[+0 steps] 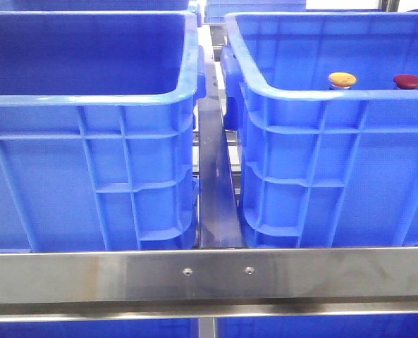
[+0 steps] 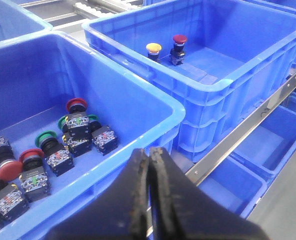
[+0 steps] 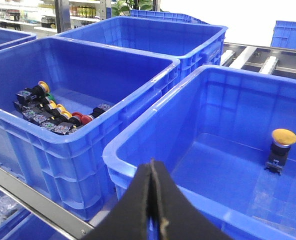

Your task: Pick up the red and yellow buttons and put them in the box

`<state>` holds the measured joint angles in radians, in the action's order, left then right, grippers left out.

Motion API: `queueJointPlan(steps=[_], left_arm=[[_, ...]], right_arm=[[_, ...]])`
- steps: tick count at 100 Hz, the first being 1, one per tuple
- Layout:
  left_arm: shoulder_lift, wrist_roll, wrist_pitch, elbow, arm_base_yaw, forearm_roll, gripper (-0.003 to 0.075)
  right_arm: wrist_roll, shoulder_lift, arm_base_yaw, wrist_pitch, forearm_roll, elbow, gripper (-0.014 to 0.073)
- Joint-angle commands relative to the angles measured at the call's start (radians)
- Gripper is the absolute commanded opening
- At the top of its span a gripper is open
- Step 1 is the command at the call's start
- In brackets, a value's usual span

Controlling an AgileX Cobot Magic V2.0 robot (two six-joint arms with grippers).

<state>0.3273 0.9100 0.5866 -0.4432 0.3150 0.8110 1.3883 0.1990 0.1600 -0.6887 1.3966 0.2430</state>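
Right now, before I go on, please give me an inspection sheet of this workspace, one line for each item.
Surface: steel rack rail in front of two blue crates; no flat table seen.
Job's things: yellow button and red button stand upright, apart, inside the right crate.
Clutter: the left crate holds a group of push-buttons with red, green and yellow caps.
Grippers: left claw shut and holding nothing, over the left crate's rim; right claw shut and holding nothing, over the right crate's rim.
Cables: nothing seen.
Surroundings: more blue crates behind and below, a roller conveyor, shelves far back.
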Motion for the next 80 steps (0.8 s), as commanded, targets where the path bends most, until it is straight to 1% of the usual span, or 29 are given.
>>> queueJointPlan(steps=[1, 12, 22, 29, 32, 42, 47, 54, 67, 74, 80], left_arm=[[0.007, -0.003, -0.05, -0.027, -0.004, 0.045, -0.002], [0.007, -0.003, -0.05, -0.023, -0.004, 0.045, -0.002], [0.007, -0.003, -0.147, 0.001, -0.004, 0.032, -0.002], [0.004, -0.032, -0.214, 0.018, -0.004, -0.019, -0.002], [0.002, -0.079, -0.237, 0.024, -0.004, -0.069, -0.002], [-0.017, -0.376, -0.249, 0.041, -0.037, -0.278, -0.002], [-0.027, -0.476, -0.257, 0.055, -0.061, -0.375, -0.002], [-0.051, -0.549, -0.307, 0.086, -0.1, -0.497, -0.002], [-0.13, -0.615, -0.448, 0.165, -0.164, -0.6, -0.002], [-0.173, -0.704, -0.505, 0.216, -0.198, -0.664, -0.002], [-0.202, -0.814, -0.533, 0.262, -0.227, -0.742, -0.002]], right_arm=[[0.008, 0.007, -0.002, 0.014, 0.061, 0.024, -0.0056], [0.008, 0.007, -0.002, 0.014, 0.061, 0.024, -0.0056], [0.008, 0.007, -0.002, 0.014, 0.061, 0.024, -0.0056], [0.008, 0.007, -0.002, 0.014, 0.061, 0.024, -0.0056], [0.008, 0.007, -0.002, 0.014, 0.061, 0.024, -0.0056], [0.008, 0.007, -0.002, 0.014, 0.061, 0.024, -0.0056], [0.008, 0.007, -0.002, 0.014, 0.061, 0.024, -0.0056], [0.008, 0.007, -0.002, 0.014, 0.061, 0.024, -0.0056], [0.008, 0.007, -0.002, 0.014, 0.061, 0.024, -0.0056], [0.008, 0.007, -0.002, 0.014, 0.061, 0.024, -0.0056], [0.008, 0.007, -0.002, 0.014, 0.061, 0.024, -0.0056]])
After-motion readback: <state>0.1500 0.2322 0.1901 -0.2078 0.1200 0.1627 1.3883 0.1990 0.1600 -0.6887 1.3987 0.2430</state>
